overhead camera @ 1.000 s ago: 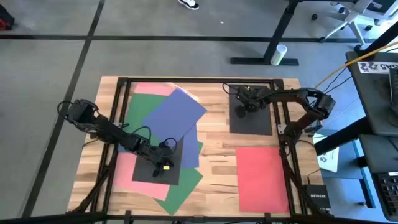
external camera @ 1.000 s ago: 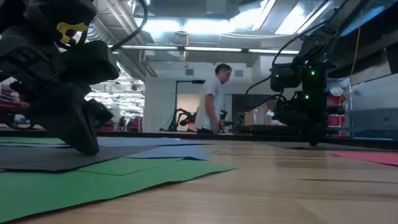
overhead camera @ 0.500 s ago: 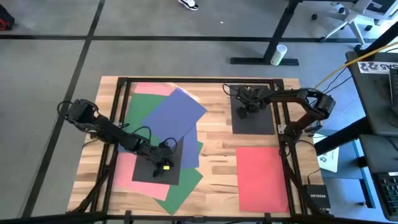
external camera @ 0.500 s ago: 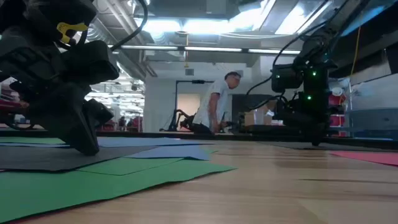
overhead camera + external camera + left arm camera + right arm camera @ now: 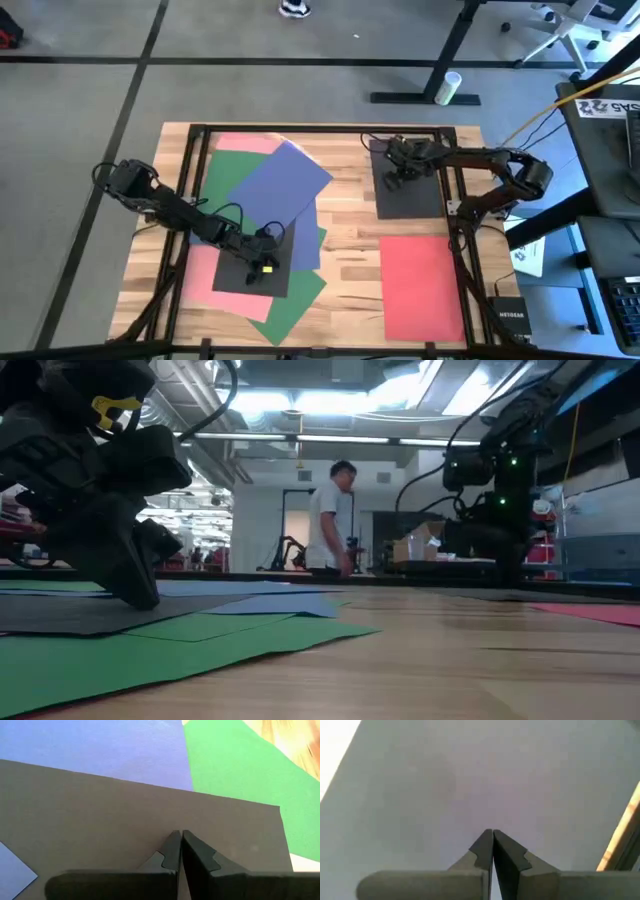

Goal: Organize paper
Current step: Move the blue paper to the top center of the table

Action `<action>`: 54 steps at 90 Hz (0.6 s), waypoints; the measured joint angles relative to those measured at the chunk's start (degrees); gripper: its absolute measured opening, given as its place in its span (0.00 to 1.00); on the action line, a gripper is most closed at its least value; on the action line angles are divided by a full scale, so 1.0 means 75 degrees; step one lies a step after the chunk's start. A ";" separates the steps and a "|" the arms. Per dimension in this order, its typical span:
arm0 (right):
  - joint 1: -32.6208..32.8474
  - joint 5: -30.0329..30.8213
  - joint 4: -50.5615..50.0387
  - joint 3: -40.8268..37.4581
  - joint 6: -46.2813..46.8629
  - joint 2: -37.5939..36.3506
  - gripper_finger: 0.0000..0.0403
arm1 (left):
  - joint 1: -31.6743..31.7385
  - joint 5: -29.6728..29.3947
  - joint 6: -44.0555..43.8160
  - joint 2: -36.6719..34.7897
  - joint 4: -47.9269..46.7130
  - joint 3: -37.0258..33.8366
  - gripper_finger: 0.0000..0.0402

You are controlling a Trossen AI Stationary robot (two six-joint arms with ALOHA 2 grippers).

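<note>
On the bench [image 5: 350,225], overlapping sheets [image 5: 265,190] lie at the left, the left hand [image 5: 262,270] resting on a black one. Two single sheets [image 5: 422,285] lie right; the right hand [image 5: 397,172] apparently touches the farther.

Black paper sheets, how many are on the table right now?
2. One black sheet lies in the left pile under the shut left tool; the other black sheet lies alone at far right under the shut right tool. Others may be buried.

Two black paper sheets [image 5: 251,272] [image 5: 408,188], two green sheets [image 5: 232,170] [image 5: 290,305], two blue sheets [image 5: 275,185] [image 5: 305,250], two pink sheets [image 5: 243,144] [image 5: 199,274], one red sheet [image 5: 421,285], two robot arms [image 5: 170,205] [image 5: 490,165], one table [image 5: 350,225].
</note>
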 joint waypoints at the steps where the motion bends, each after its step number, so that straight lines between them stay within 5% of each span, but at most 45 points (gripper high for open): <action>1: 0.0020 -0.0011 0.0001 0.0000 -0.0004 0.0000 0.00 | 0.0000 -0.0001 -0.0012 0.0000 0.0000 0.0000 0.00; 41: 0.1168 -0.0525 0.0866 0.0020 -0.0394 -0.0006 0.00 | -0.0187 -0.0289 0.0373 -0.0175 -0.0114 0.0003 0.00; 54: 0.1713 -0.0693 0.1292 0.0021 -0.0496 -0.0009 0.00 | -0.0195 -0.0652 0.0637 -0.0589 -0.1357 0.0288 0.00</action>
